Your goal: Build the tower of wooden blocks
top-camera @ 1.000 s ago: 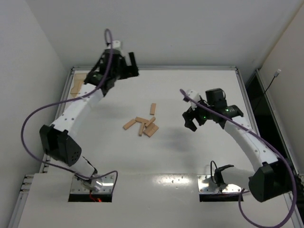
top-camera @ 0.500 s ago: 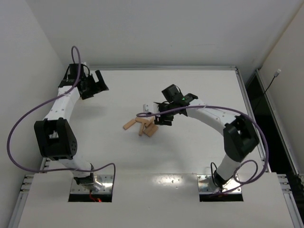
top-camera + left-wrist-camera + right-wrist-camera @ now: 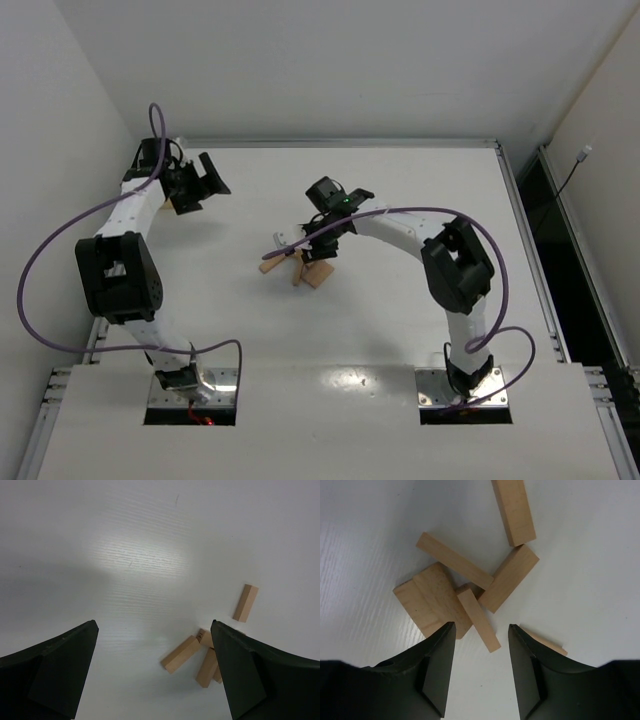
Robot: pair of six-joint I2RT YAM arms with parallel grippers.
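- Right claw (image 3: pixel 481 630): jaws stand at a narrow gap, low over the heap of wood blocks (image 3: pixel 470 580). The end of one slim block (image 3: pixel 479 620) lies in that gap, and we see neither finger touching it.
- Left claw (image 3: pixel 154 627): jaws wide, holding nothing, hanging over bare bench (image 3: pixel 140 555) at the far left, well apart from the heap.
- Hard to read: another block (image 3: pixel 543 641) is half hidden behind one of the right claw's fingers (image 3: pixel 540 680). From above, that claw covers part of the heap. We cannot tell whether the broad piece (image 3: pixel 432 602) is one block or two side by side.
- Wood blocks: light-tan bars, lying flat and crisscrossed near the bench's middle. A lone block (image 3: pixel 245 603) lies just beside the heap.
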